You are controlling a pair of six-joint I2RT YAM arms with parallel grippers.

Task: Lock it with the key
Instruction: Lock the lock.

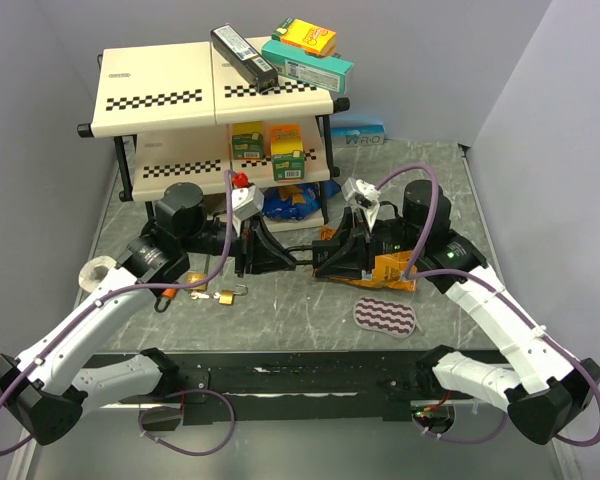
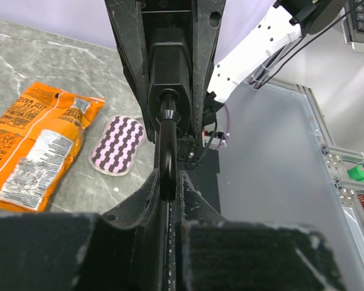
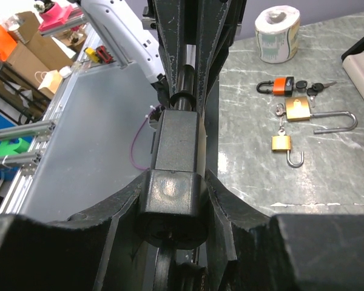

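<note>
the grey marbled desk (image 1: 300, 300) filled the overhead view, with a three-level cream shelf (image 1: 160, 95) at its upper left carrying boxes (image 1: 305, 62). the left arm (image 1: 90, 320) and the right arm (image 1: 500, 310) extended from the lower corners and met nose to nose at the middle of the frame. an orange snack bag (image 1: 395, 272) lay beside the right arm's wrist. a pink-and-black striped pad (image 1: 387, 316) lay just below the bag, and a roll of toilet paper sat at the left edge beside the left arm. between the two arms was the black padlock (image 3: 177, 145), held up off the desk. the right jaws were clamped on its body from both sides, and the left jaws were closed on its shackle (image 2: 167, 157), which stood in the narrow slot between them. at the upper right of the right wrist view, three more locks lay on the desk: a long-shackled brass padlock (image 3: 298, 110), a smaller brass padlock (image 3: 283, 143), and an orange padlock (image 3: 279, 86) with keys (image 3: 312, 86) just beside it.
</note>
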